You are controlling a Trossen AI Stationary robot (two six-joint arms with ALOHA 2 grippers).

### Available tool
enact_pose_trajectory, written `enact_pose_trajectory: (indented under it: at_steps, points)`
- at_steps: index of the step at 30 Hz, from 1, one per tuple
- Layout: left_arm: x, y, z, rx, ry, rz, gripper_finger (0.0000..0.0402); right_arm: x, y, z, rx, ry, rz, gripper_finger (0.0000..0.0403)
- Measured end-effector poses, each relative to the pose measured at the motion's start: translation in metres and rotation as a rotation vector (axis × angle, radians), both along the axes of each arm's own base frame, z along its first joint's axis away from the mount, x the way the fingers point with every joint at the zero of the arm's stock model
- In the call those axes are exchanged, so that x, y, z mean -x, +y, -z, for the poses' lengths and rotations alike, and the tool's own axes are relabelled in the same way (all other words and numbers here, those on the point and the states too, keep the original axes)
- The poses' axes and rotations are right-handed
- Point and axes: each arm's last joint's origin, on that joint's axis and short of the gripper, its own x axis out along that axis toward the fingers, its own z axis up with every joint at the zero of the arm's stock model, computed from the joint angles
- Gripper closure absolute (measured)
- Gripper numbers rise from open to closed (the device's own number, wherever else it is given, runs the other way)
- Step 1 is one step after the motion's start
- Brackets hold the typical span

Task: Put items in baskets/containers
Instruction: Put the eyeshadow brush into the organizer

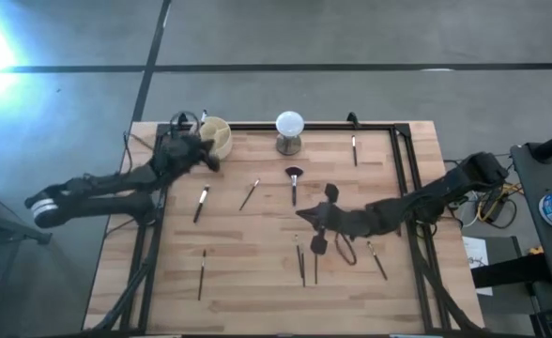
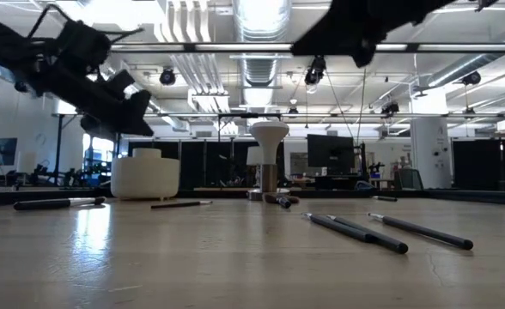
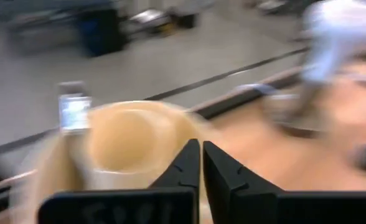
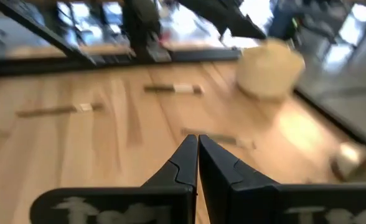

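The cream cup [image 1: 217, 134] stands at the table's far-left corner, with one brush end poking over its far rim [image 1: 204, 115]. It also shows in the low view [image 2: 145, 176]. Dark thin brushes lie flat on the wood: two left of centre [image 1: 201, 202] [image 1: 250, 194], a fan-headed brush [image 1: 294, 178], one far right [image 1: 354, 148], and several near the front [image 1: 202, 272] [image 1: 300, 260] [image 1: 377, 261]. My left gripper [image 1: 212, 161] [image 3: 201, 155] hovers shut just on the near side of the cup. My right gripper [image 1: 302, 215] [image 4: 197, 146] is shut above the table's middle, holding nothing.
A white ball on a metallic stand [image 1: 289, 130] sits at the far edge, right of the cup. A dark frame rail [image 1: 403, 188] runs along the table's right side. A dark cable loop [image 1: 344, 250] lies under the right arm. Bare wood lies at the near-left.
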Motion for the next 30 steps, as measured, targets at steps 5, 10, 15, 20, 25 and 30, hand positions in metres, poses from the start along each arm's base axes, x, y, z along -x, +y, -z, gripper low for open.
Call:
enact_pose_trajectory:
  at_steps: [5, 10, 15, 20, 25, 30]
  points:
    - [-0.011, -0.048, 0.015, -0.030, -0.117, 0.280, 0.0400, 0.010, 0.009, 0.017, -0.131, 0.085, 0.082, 0.0394]
    - [-0.016, -0.093, 0.018, -0.051, -0.194, 0.506, 0.0401, 0.019, 0.017, 0.031, -0.242, 0.153, 0.145, 0.0394]
    - [-0.013, -0.125, 0.019, -0.087, -0.181, 0.535, 0.0401, 0.015, 0.023, 0.050, -0.331, 0.219, 0.155, 0.0393]
    - [-0.010, -0.143, 0.025, -0.079, -0.159, 0.542, 0.0401, 0.007, 0.028, 0.074, -0.383, 0.296, 0.169, 0.0378]
    - [-0.012, -0.148, 0.029, -0.059, -0.158, 0.553, 0.0401, -0.006, 0.031, 0.086, -0.418, 0.346, 0.169, 0.0346]
    - [-0.016, -0.149, 0.032, -0.057, -0.163, 0.552, 0.0401, -0.024, 0.027, 0.087, -0.483, 0.389, 0.147, 0.0313]
